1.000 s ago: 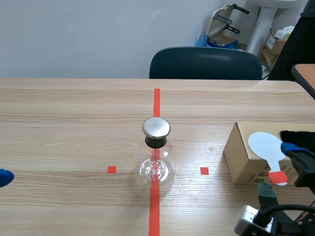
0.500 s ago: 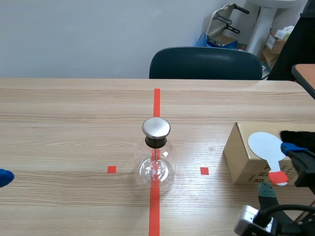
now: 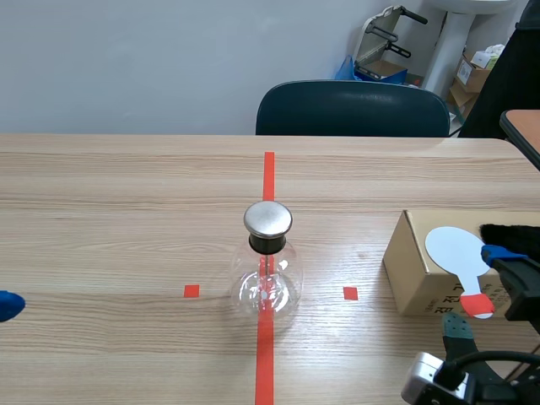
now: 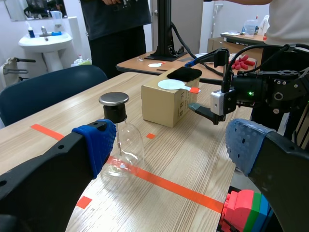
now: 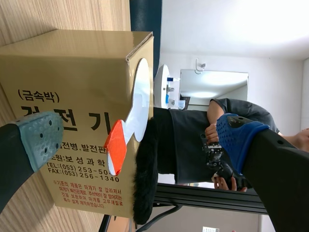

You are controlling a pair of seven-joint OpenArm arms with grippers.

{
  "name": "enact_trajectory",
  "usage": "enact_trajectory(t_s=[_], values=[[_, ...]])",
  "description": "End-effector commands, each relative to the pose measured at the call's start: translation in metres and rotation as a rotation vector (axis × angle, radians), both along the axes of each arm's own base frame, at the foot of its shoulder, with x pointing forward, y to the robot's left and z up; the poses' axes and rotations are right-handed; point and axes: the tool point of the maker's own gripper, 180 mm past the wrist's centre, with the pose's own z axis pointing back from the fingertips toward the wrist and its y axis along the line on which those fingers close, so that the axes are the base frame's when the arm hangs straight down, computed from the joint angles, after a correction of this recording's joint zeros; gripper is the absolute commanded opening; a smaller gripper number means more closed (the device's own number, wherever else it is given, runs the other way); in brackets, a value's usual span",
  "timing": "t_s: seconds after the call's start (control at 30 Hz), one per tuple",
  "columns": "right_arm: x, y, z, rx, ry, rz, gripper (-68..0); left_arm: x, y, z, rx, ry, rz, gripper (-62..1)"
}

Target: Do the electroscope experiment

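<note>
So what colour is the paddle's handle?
The handle is orange-red, clearest in the right wrist view.

Electroscope [image 3: 267, 277] near cardboard box [image 3: 413, 268]

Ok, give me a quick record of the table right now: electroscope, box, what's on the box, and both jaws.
electroscope: glass flask with metal cap, upright on the centre tape line, untouched
box: cardboard box, right of the flask, apart from it
on box: white paddle, red handle end toward the robot; black fur beside it
left jaws: open, raised at far left, holding nothing
right jaws: open beside the box, handle end ahead, not gripped
</note>
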Motion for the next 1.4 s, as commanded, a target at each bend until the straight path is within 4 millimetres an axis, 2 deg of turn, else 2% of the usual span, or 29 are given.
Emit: enact_trajectory(t_s=[0.0,0.83,1.0,1.1,1.2,1.37], values=[[0.003,-0.002,0.014,-0.015,-0.069,0.0,0.4,0.0,-0.003,0.007,-0.033,-0.01,0.002,-11.6],[0.003,-0.002,0.014,-0.015,-0.069,0.0,0.4,0.0,-0.002,0.007,-0.033,-0.009,0.003,-11.6],[0.002,-0.002,0.014,-0.016,-0.068,0.002,0.4,0.011,0.004,0.008,-0.053,0.011,0.067,-11.6],[-0.01,0.001,0.009,-0.02,-0.037,0.024,0.4,0.023,0.009,0.006,-0.06,0.026,0.133,-11.6],[-0.029,0.005,0.005,-0.011,0.004,0.043,0.4,0.036,0.01,-0.005,-0.011,0.047,0.193,-11.6],[-0.065,0.018,0.015,0.081,0.051,0.056,0.4,0.062,0.017,-0.018,0.068,0.024,0.333,-11.6]])
